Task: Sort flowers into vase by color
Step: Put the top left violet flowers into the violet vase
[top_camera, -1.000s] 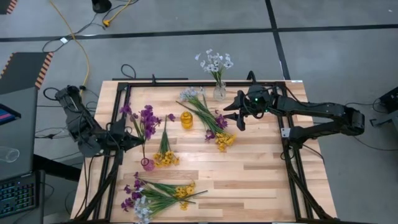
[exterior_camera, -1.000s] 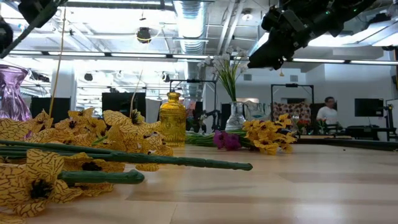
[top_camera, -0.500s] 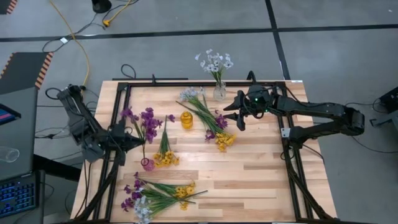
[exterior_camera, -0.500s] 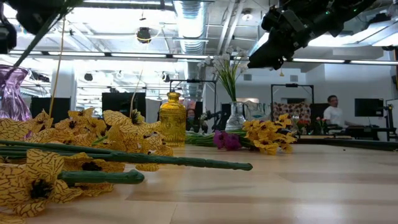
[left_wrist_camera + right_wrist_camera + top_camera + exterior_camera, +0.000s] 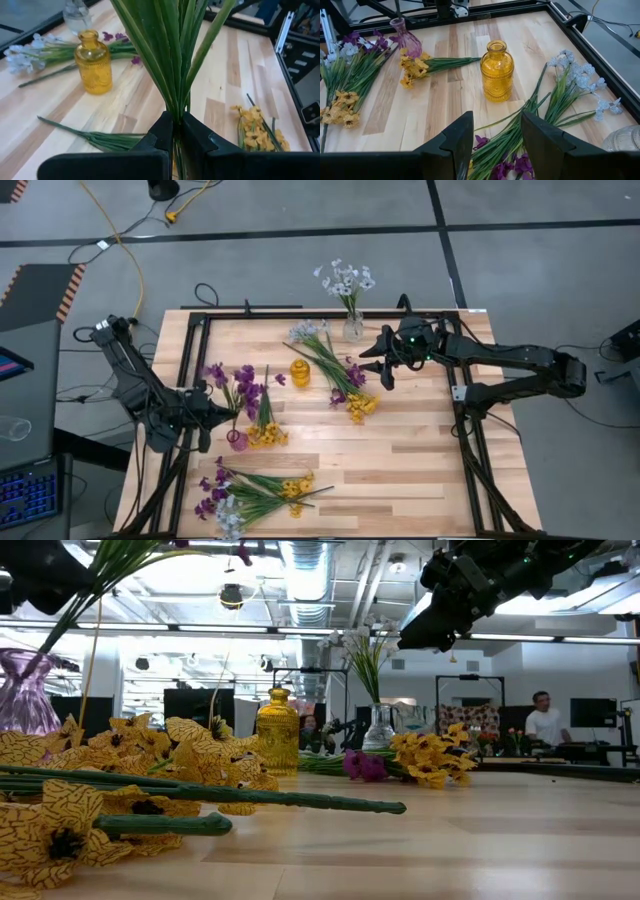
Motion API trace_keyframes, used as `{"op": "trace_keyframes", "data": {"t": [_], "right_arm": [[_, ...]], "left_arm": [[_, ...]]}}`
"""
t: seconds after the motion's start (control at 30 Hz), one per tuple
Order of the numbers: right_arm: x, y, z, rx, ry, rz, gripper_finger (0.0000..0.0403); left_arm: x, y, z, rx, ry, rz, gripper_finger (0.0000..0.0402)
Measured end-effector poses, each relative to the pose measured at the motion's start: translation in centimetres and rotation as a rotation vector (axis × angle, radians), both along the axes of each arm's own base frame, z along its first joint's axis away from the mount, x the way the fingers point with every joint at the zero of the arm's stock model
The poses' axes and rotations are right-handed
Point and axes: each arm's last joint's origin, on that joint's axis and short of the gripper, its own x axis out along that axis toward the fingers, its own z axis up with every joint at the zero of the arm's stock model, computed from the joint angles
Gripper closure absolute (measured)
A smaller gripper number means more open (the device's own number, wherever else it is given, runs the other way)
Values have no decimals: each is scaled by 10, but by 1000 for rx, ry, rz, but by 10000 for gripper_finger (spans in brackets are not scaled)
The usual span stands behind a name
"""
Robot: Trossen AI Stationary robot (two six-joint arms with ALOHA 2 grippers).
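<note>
The table (image 5: 400, 470) was pale wooden planks edged by a black metal frame (image 5: 330, 310), and it stood on a grey floor (image 5: 300, 260) crossed by dark tape lines (image 5: 300, 235). A yellow cable (image 5: 125, 250) trailed over that floor near the table's far left corner. To the left stood a dark desk (image 5: 30, 395) with a keyboard (image 5: 25, 498) at its near end. Seen level across the tabletop, the room beyond was wide and bright, with ceiling strip lights (image 5: 230, 630), a silver duct (image 5: 305, 570) overhead and dark monitors (image 5: 595, 712). A person in a white top (image 5: 545, 725) sat far off at the right.
</note>
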Motion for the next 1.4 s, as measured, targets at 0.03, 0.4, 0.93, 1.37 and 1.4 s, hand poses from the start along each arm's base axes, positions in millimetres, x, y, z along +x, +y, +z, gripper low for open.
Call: {"op": "trace_keyframes", "data": {"t": [0.03,0.4,0.93,1.37,1.4], "right_arm": [[0,0,0,0,0,0,211],[0,0,0,0,0,0,211],[0,0,0,0,0,0,211],[0,0,0,0,0,0,211],[0,0,0,0,0,0,211]], "left_arm": [[0,-1,-1,-6,7,-4,393],[0,-5,-4,-50,86,-85,392],[0,-5,-4,-12,117,-143,392],[0,-5,-5,-19,130,-152,309],[-1,-5,-5,-18,138,-166,304]]}}
